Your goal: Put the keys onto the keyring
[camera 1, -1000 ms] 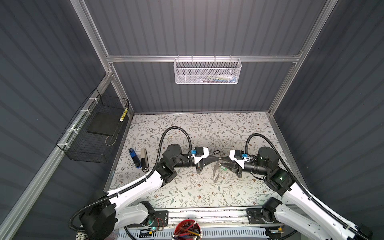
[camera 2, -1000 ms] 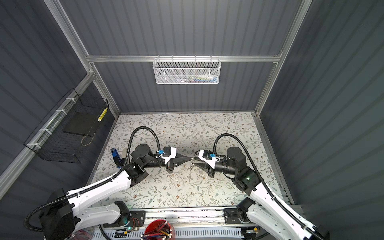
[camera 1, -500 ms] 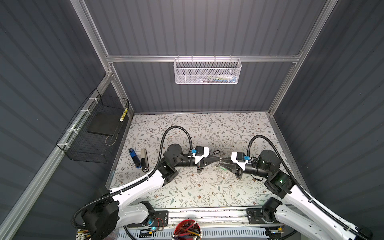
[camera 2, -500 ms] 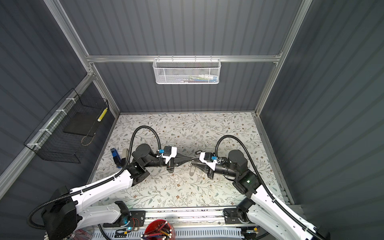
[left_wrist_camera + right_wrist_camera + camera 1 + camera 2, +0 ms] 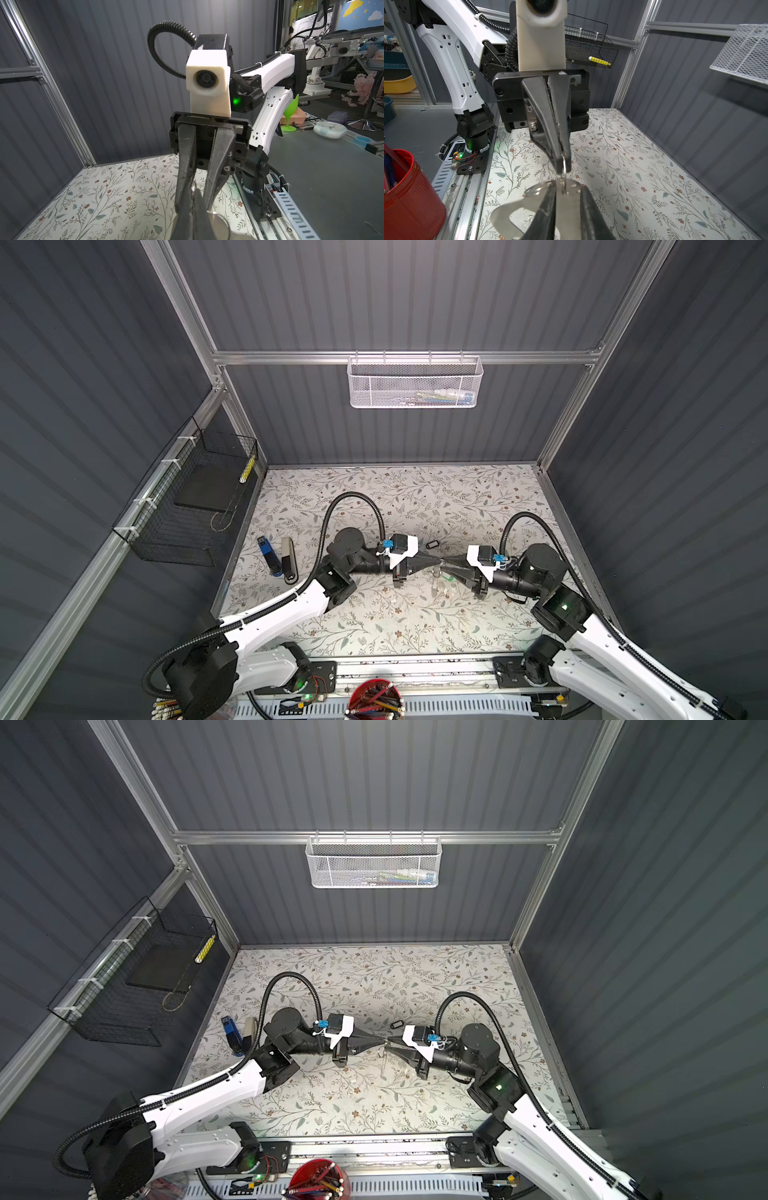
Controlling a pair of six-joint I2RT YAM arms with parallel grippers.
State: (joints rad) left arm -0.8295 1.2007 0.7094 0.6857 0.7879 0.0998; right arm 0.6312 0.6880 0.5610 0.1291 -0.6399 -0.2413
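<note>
Both arms met tip to tip above the middle of the floral-patterned tabletop (image 5: 374,614). We saw the right gripper (image 5: 568,190) with its jaws set narrow around the dark grey, flat, D-shaped metal keyring (image 5: 527,204), held clear of the table with its row of small holes toward the other arm. The left gripper (image 5: 561,164) was fully closed, pinching a thin silver wire ring (image 5: 563,178) whose lower edge touched the keyring at those holes. We could not tell whether the wire had passed through a hole or merely rested against the plate. In a top view the bright green plastic key tag (image 5: 448,578) showed just below the two grippers; we judged it lay on the table beneath them. The key with the black-framed, white-insert tag (image 5: 432,544) lay on the table just beyond the grippers, touched by neither. We reckoned the task was at best in its first half: no key was being threaded yet, none was clearly on, and both tagged keys were left to pick up and thread
</note>
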